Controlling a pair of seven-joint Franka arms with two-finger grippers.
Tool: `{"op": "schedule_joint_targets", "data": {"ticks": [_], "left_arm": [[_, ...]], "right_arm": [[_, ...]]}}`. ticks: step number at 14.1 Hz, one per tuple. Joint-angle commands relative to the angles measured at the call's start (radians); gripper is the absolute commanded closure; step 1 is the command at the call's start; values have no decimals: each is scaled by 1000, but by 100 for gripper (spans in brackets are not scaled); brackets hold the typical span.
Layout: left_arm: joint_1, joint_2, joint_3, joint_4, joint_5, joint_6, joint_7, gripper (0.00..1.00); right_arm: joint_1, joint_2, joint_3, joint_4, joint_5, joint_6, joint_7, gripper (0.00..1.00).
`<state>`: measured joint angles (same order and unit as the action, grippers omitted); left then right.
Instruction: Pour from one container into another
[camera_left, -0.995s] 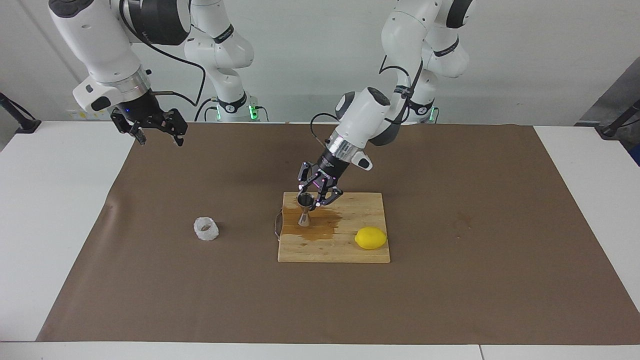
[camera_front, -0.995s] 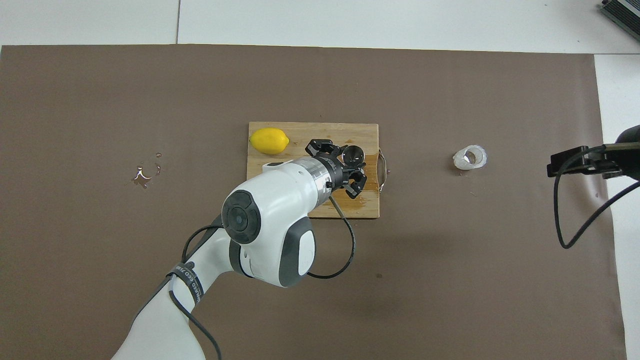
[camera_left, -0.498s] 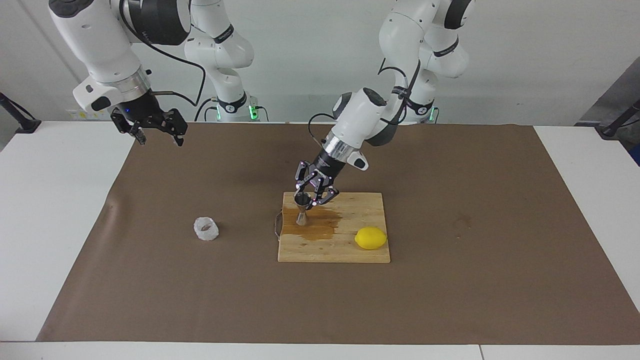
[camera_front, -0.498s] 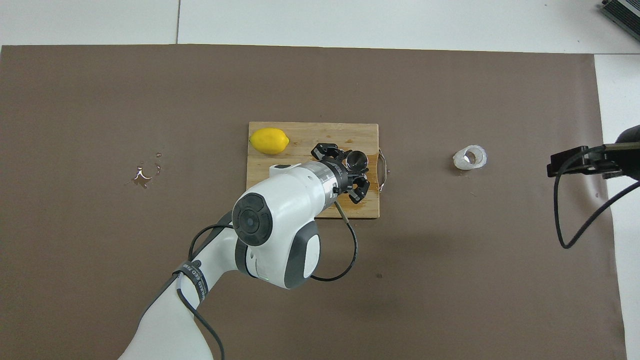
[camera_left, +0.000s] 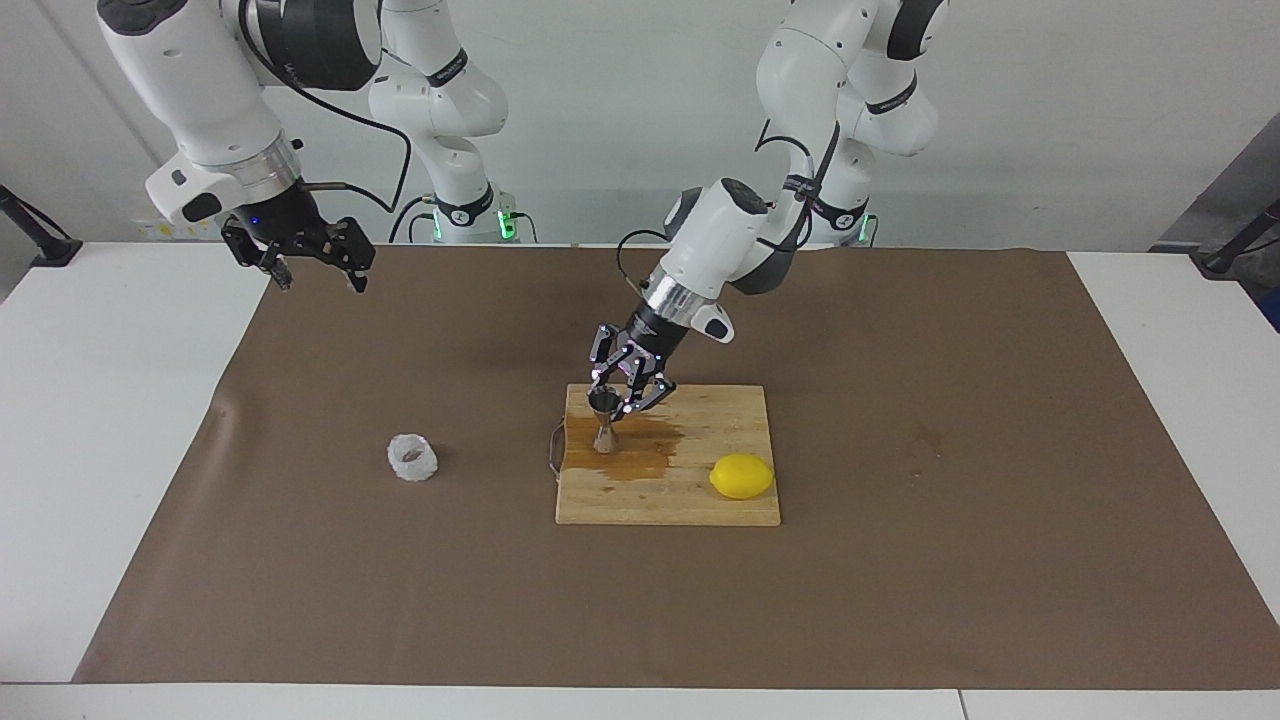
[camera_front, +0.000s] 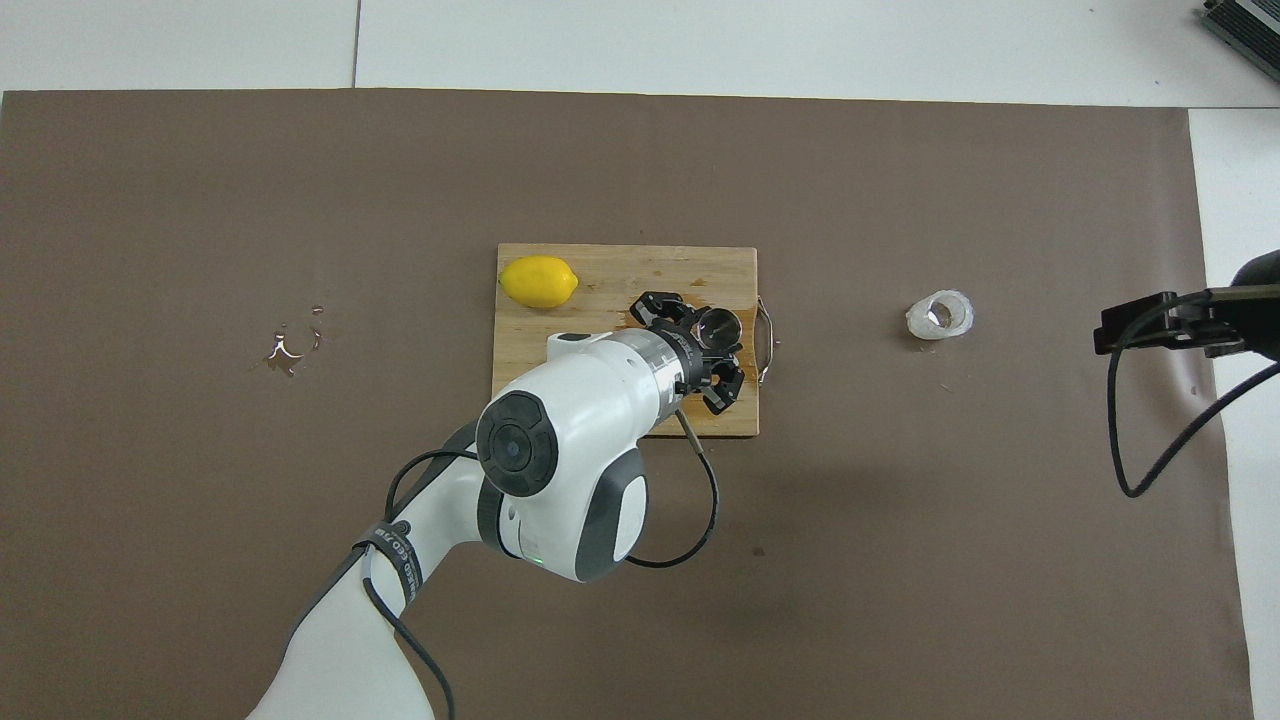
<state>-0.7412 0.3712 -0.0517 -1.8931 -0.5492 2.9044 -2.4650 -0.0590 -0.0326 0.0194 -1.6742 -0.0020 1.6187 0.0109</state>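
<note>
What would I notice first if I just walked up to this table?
Probably the yellow lemon on the wooden cutting board in the middle of the table. Then the left hand, shut on the shiny steel jigger, which it is setting down on a wet brown patch on that board.

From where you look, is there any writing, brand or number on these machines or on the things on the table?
Black band on the left arm: white lettering, too small and slanted to read.
Black bands on both arms' upper joints: possible marks, unreadable.
Jigger, crinkled cup, lemon, cutting board: no text.
</note>
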Motion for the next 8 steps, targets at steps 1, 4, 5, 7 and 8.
{"op": "schedule_joint_targets", "data": {"ticks": [1,4,5,7,8], "left_arm": [[-17,-1,16,-12,28,7,-26,100],[-17,0,16,-12,35,10,-26,94],[-17,0,15,-14,50,10,-26,87],[-17,2,15,-15,54,12,-26,69],[-17,2,15,-15,54,12,-26,59]], "right_arm": [[-13,-16,5,-9,22,-11,-20,0],[-15,-16,5,-9,22,-11,-20,0],[-15,-15,5,-9,22,-11,-20,0],[-15,-15,5,-9,22,-11,-20,0],[-13,-15,5,-9,22,-11,-20,0]]}}
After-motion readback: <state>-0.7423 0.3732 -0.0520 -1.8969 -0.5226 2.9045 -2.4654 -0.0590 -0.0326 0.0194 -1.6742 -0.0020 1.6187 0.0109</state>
